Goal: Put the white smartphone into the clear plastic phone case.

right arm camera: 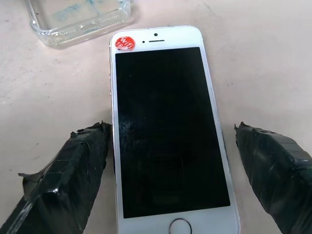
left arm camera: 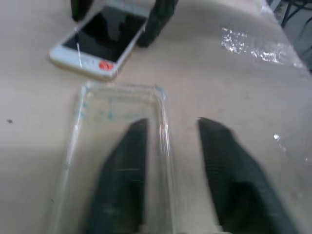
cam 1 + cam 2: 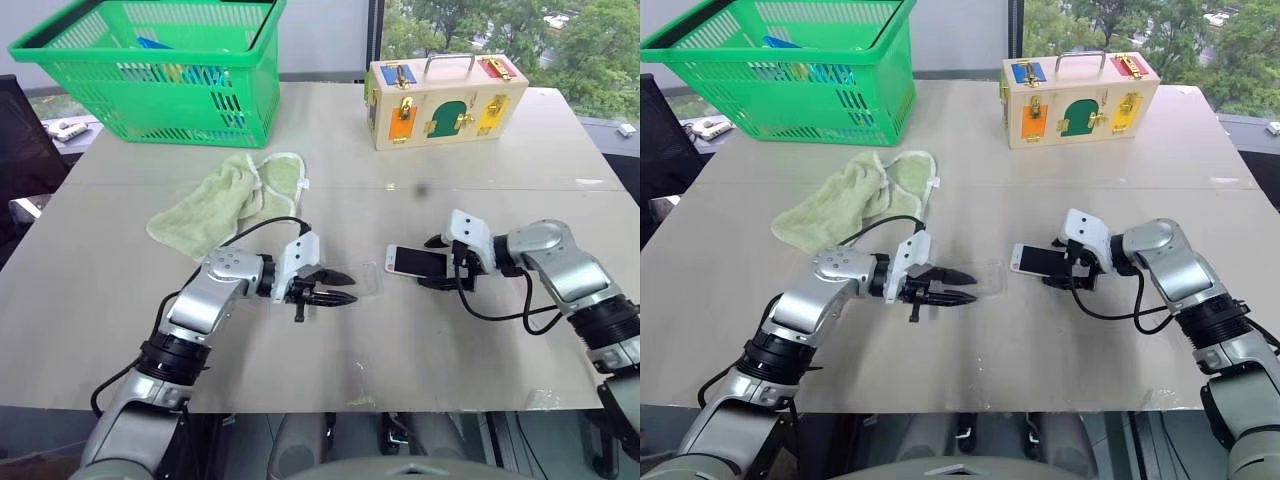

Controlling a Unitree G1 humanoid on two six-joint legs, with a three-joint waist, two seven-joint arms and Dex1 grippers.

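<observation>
Right gripper point(image 1: 165, 180) fingers gape around the white smartphone point(image 1: 165, 131) (ungripped); closing off-center could shove it into the clear plastic phone case point(image 2: 117, 161), which the left gripper point(image 3: 345, 285), fingers slightly open, straddles by one edge.

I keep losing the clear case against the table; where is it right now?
In the left eye view the clear plastic phone case lies flat on the table near the centre, between the left gripper and the white smartphone.
</observation>
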